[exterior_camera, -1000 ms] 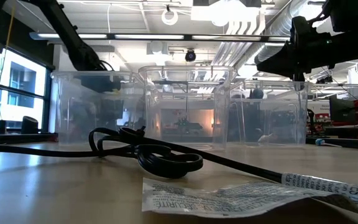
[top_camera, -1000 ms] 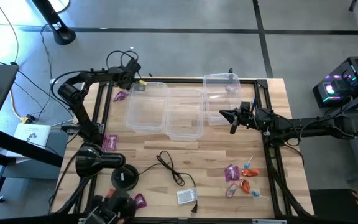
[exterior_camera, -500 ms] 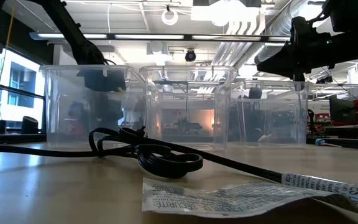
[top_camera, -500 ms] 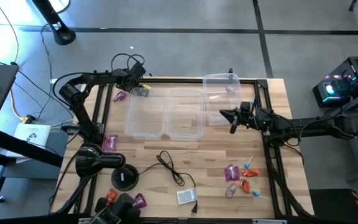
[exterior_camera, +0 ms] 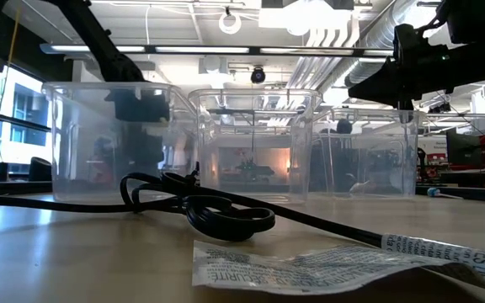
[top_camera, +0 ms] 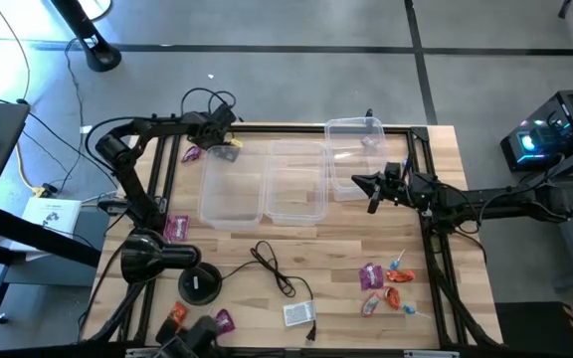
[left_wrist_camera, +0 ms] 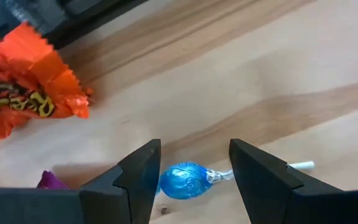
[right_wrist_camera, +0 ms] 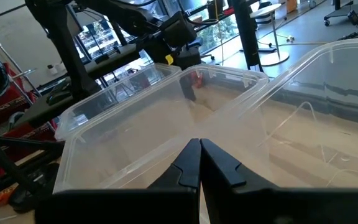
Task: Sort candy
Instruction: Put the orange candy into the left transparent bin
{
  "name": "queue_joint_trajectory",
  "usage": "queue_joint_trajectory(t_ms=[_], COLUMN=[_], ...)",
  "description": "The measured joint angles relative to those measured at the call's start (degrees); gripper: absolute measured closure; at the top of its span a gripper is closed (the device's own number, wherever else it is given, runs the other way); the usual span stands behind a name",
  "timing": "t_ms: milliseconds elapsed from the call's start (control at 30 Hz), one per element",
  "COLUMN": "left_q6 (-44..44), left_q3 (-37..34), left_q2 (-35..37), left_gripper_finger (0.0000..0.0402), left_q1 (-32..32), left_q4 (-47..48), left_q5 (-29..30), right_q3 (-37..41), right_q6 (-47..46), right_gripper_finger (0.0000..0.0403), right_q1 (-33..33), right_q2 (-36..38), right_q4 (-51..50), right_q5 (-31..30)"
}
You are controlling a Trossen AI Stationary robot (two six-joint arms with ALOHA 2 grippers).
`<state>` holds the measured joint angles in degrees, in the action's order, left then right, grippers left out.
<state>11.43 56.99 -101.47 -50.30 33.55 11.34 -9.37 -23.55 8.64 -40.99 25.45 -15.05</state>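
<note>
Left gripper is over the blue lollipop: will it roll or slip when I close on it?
The lollipop has a round head in shiny wrapping, so it may slip from between the open fingers of the left gripper. Its thin white stick probably stops it rolling far, though it may pivot. It looks small, so likely light.

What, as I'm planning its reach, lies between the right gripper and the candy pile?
Only bare table, right gripper to candy pile, in the high view.

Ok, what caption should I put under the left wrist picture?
Open left pincer over a blue lollipop on the wooden table, orange wrapper nearby.
</note>
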Motion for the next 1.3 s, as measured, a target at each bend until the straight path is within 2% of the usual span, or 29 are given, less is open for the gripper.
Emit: queue_joint_trajectory(t_ms=[133, 233, 333, 433, 500, 733, 1067, 1200, 1300], left_q6=[-1.7, -3.2, -4.1, -4.6, -5.2, -6.2, -4.8, 1.3, 6.0], left_q3=[0.0, 0.0, 0.0, 0.0, 0.0, 0.0, 0.0, -0.5, -4.1], left_q2=[0.0, 0.0, 0.0, 0.0, 0.0, 0.5, 6.8, 6.6, 6.5], left_gripper_finger=[0.0219, 0.0245, 0.0299, 0.0373, 0.0391, 0.0401, 0.0401, 0.0393, 0.0376], left_q1=[0.9, 1.0, 1.0, 1.0, 1.0, 1.3, 1.2, 0.3, 0.1], left_q4=[0.6, 1.1, 1.3, 1.1, 0.7, -0.6, 1.8, 4.6, 1.3], left_q5=[3.1, 4.2, 4.4, 4.5, 4.7, 5.9, 5.7, 6.0, 5.9], right_q3=[0.0, 0.0, 0.0, 0.0, 0.0, 0.0, 0.0, 0.0, 0.0], right_q6=[0.0, 0.0, 0.0, 0.0, 0.0, 0.0, -0.2, -0.6, -0.9], right_gripper_finger=[0.0402, 0.0402, 0.0402, 0.0402, 0.0402, 0.0402, 0.0402, 0.0402, 0.0402], right_q1=[0.0, 0.0, 0.0, 0.0, 0.0, 0.0, 0.0, 0.0, 0.0], right_q2=[0.0, 0.0, 0.0, 0.0, 0.0, 0.0, 0.0, 0.0, 0.0], right_q4=[0.0, 0.0, 0.0, 0.0, 0.0, 0.0, -0.1, -0.9, -1.9], right_q5=[0.0, 0.0, 0.0, 0.0, 0.0, -0.1, -0.1, -1.5, -3.2])
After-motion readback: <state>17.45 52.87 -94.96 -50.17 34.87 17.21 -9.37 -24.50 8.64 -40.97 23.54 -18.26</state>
